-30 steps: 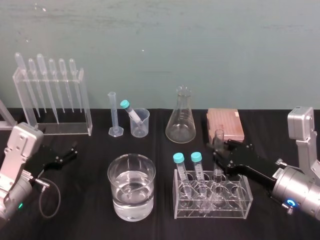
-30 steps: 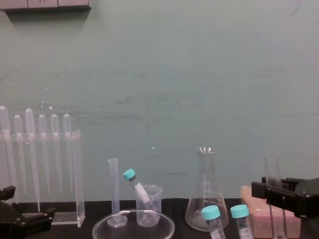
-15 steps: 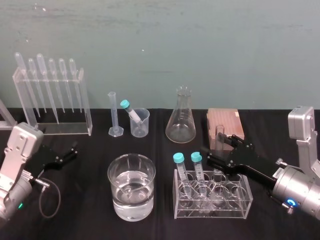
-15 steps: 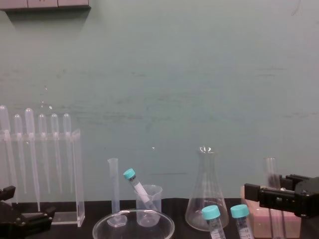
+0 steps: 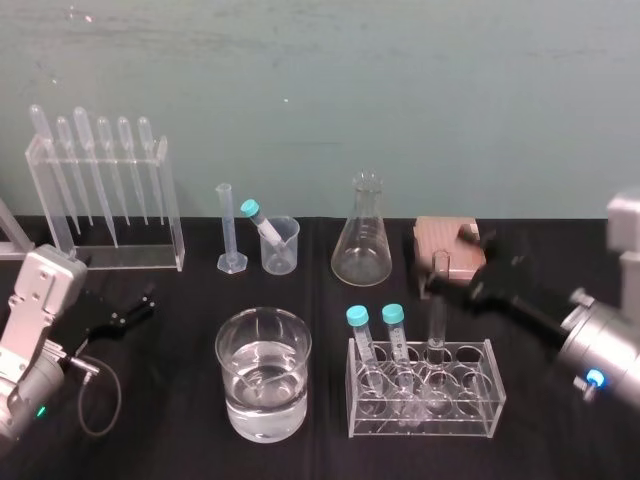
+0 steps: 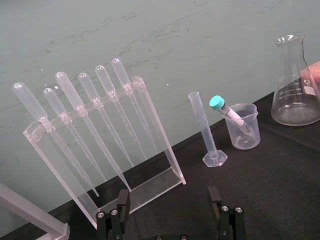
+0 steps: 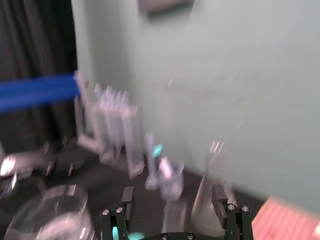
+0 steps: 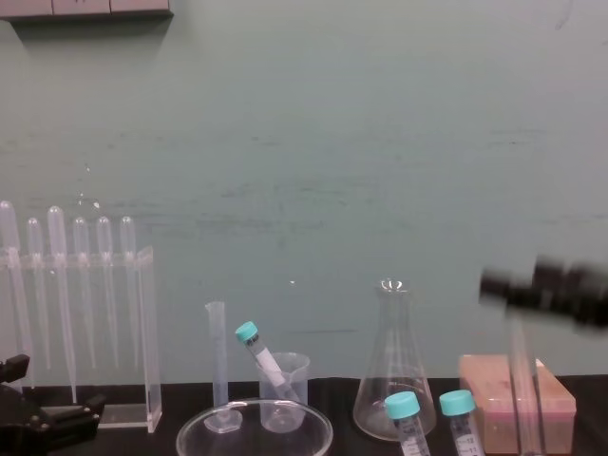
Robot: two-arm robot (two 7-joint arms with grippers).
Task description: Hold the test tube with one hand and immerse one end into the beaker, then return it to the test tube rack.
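One test tube (image 5: pixel 437 325) upright in clear rack (image 5: pixel 482 405); right claw (image 7: pixel 173 195) spread above.

**Spare glassware on the black cloth**

A clear acrylic stand (image 5: pixel 170 215) at the far left holds six pipettes (image 5: pixel 103 175), hanging bulb-up in a row. To its right a thin graduated cylinder (image 5: pixel 228 232) stands upright on its foot, and just beside it a teal-capped tube (image 5: pixel 258 222) leans tilted. Further right stands a conical flask (image 5: pixel 362 240). Nearer the front, two teal-capped tubes (image 5: pixel 358 335) stand upright side by side. A black cloth (image 5: pixel 170 330) covers the table, and the wall (image 5: pixel 400 90) behind is pale green.
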